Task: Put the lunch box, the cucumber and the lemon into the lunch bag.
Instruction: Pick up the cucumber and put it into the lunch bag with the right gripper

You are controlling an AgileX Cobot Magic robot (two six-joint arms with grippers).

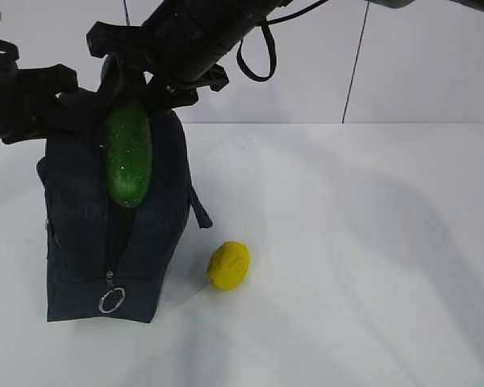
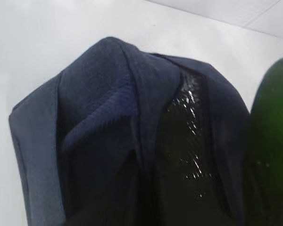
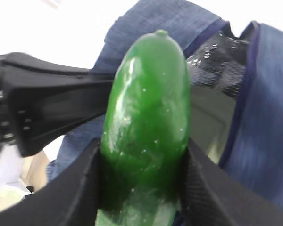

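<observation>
Cucumber (image 1: 127,157), clamped by right gripper (image 3: 144,188) at upper left over the bag (image 1: 81,250) opening, should be lowered nose-first into the lining before release; left gripper is shut.

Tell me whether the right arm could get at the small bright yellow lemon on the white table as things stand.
Probably not right now: the right gripper is shut on the dark green cucumber over the navy fabric lunch bag. The bright yellow lemon itself lies uncovered on the white table, beside the bag.
</observation>
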